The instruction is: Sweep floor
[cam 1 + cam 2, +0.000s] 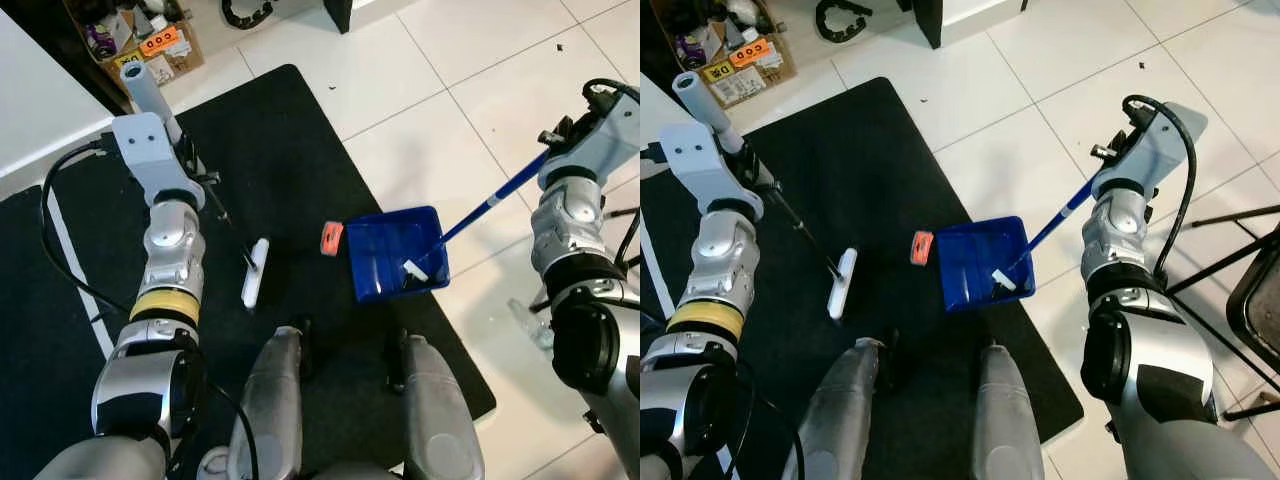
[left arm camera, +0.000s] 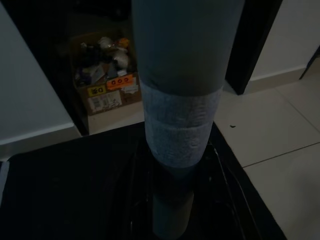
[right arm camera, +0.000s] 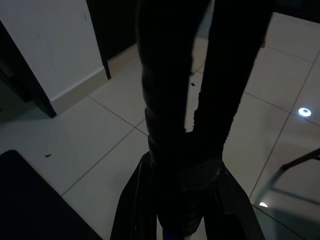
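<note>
Sweeping step in hand: broom head rests on the black mat, just beyond the robot's legs; orange scrap lies between it and the blue dustpan, touching the pan's lip. White bit already in the pan. Left gripper is closed round the grey broom handle; right gripper is clamped on the blue dustpan handle. Judgement: short, low stroke toward the pan, pan lip held flat. Cardboard box far off.
</note>
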You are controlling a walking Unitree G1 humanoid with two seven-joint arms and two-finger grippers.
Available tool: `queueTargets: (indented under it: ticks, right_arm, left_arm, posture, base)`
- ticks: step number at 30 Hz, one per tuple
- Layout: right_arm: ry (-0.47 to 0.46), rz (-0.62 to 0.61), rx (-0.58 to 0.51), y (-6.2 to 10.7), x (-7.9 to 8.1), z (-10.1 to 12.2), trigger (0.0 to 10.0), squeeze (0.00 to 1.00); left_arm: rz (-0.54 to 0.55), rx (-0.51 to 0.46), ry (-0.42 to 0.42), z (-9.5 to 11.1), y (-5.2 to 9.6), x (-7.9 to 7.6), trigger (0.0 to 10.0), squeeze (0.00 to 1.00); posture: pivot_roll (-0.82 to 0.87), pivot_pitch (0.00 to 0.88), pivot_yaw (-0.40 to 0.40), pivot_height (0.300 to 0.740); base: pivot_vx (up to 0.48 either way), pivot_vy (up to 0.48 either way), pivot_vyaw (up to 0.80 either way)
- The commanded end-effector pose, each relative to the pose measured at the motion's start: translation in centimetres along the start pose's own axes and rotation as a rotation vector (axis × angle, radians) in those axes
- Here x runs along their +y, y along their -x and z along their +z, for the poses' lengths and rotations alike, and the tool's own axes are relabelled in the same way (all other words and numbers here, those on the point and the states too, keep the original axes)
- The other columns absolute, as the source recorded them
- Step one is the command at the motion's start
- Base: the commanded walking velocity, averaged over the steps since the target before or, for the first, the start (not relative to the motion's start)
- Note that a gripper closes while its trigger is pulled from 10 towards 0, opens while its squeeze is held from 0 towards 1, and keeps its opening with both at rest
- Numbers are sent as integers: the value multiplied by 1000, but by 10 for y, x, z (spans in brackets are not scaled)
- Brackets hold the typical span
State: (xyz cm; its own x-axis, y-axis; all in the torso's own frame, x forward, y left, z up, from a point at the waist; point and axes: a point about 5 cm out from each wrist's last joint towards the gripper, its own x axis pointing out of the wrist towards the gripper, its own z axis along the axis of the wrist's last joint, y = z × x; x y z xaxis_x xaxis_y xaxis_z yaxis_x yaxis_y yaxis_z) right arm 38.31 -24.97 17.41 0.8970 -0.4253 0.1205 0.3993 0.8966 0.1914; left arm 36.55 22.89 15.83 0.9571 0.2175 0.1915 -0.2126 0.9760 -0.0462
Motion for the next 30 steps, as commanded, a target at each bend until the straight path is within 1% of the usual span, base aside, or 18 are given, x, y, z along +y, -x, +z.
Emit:
queueTargets:
  ticks: [1, 3, 7, 9, 16, 19, 21, 24, 26, 27, 28, 30]
  right_arm:
    - [10, -23, 3, -1, -5, 1, 10000, 0]
    - [5, -35, -9, -4, -6, 6, 10000, 0]
    - [-9, -53, -16, -6, -7, 10, 10000, 0]
    - [-41, -82, -28, -8, -7, 16, 10000, 0]
    - [-82, -97, -51, -13, -6, 27, 10000, 0]
    - [-86, -83, -75, -16, -1, 35, 10000, 0]
    - [-47, -51, -99, -16, 6, 39, 10000, 0]
    - [-28, -41, -106, -16, 8, 39, 10000, 0]
    - [20, -25, -109, -14, 12, 36, 10000, 0]
    - [20, -25, -109, -14, 12, 36, 10000, 0]
    - [53, -19, -106, -11, 16, 31, 10000, 0]
    - [89, -19, -112, -7, 21, 26, 10000, 0]
  left_arm:
    - [23, 29, 16, -9, 4, 7, 10000, 0]
    - [22, -4, 35, -2, 1, 6, 10000, 0]
    - [17, -32, 54, 4, -2, 4, 10000, 0]
    - [9, -61, 73, 11, -5, 2, 10000, 0]
    - [-1, -91, 90, 20, -11, -1, 10000, 0]
    - [-7, -107, 96, 24, -13, -2, 10000, 0]
    - [-17, -121, 94, 28, -14, -2, 10000, 0]
    - [-21, -126, 92, 30, -15, -1, 10000, 0]
    - [-27, -126, 86, 29, -15, -2, 10000, 0]
    - [-27, -126, 86, 29, -15, -2, 10000, 0]
    - [-24, -123, 76, 28, -15, -3, 10000, 0]
    - [-14, -122, 66, 27, -15, -7, 10000, 0]
  posture:
    - [36, 470, 20, 740]
    - [37, 472, 22, 740]
    - [37, 473, 24, 740]
    - [35, 472, 29, 740]
    - [34, 474, 33, 740]
    - [48, 482, 35, 740]
    - [70, 500, 40, 740]
    - [73, 502, 42, 740]
    - [83, 516, 45, 740]
    - [83, 516, 45, 740]
    - [82, 522, 44, 740]
    - [78, 523, 44, 740]
  base:
    - [0, 0, 0]
    - [0, 0, 0]
    - [0, 0, 0]
    - [0, 0, 0]
    - [0, 0, 0]
    - [0, 0, 0]
    - [0, 0, 0]
    - [0, 0, 0]
    - [0, 0, 0]
    - [0, 0, 0]
    - [0, 0, 0]
    - [0, 0, 0]
